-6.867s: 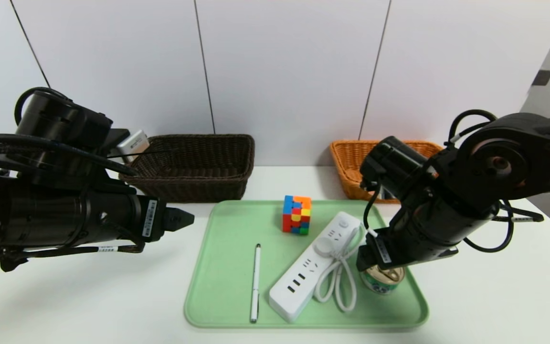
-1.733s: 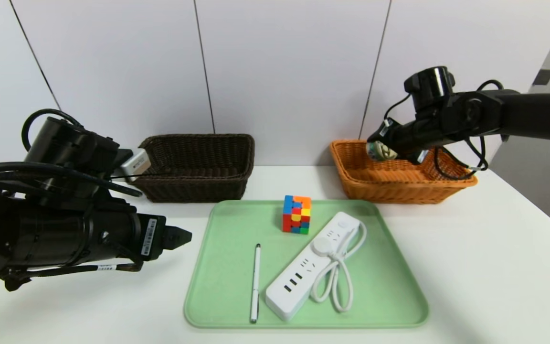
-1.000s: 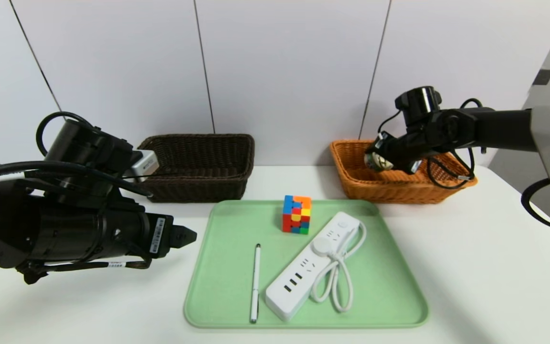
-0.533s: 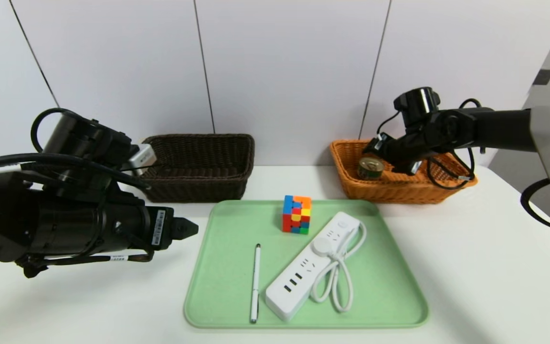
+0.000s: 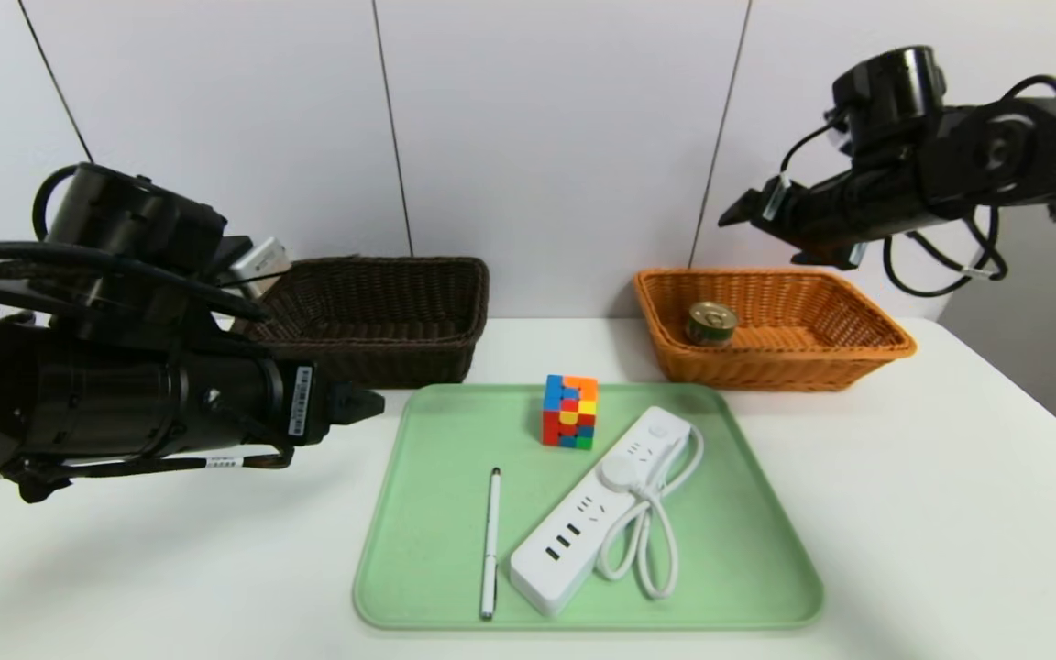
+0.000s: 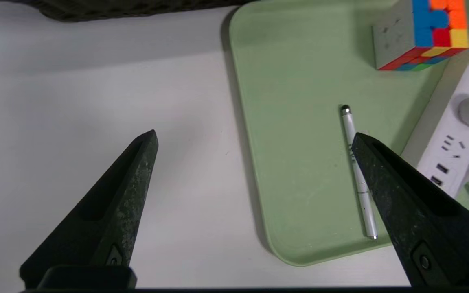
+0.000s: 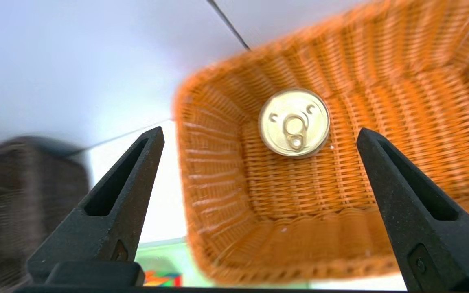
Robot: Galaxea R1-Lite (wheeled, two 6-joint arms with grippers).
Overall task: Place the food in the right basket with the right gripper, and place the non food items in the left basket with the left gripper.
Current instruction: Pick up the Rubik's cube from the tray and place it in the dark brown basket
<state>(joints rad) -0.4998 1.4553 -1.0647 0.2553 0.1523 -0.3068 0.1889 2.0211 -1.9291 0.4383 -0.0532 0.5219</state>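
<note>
The round tin can with a gold pull-tab lid [image 5: 711, 324] lay inside the orange-tan wicker basket [image 5: 780, 371]. Above it hung the black right gripper [image 7: 260, 130], fingers spread. The black left gripper [image 6: 255, 134], also spread, hovered beside the green rectangular tray [image 5: 436, 513].

Can [image 5: 711, 324] in R basket [image 5: 785, 368]; cube [image 5: 569, 412], strip [image 5: 588, 513], pen [image 5: 490, 543] on tray [image 5: 436, 495], L basket [image 5: 372, 357] behind, partly hidden.
</note>
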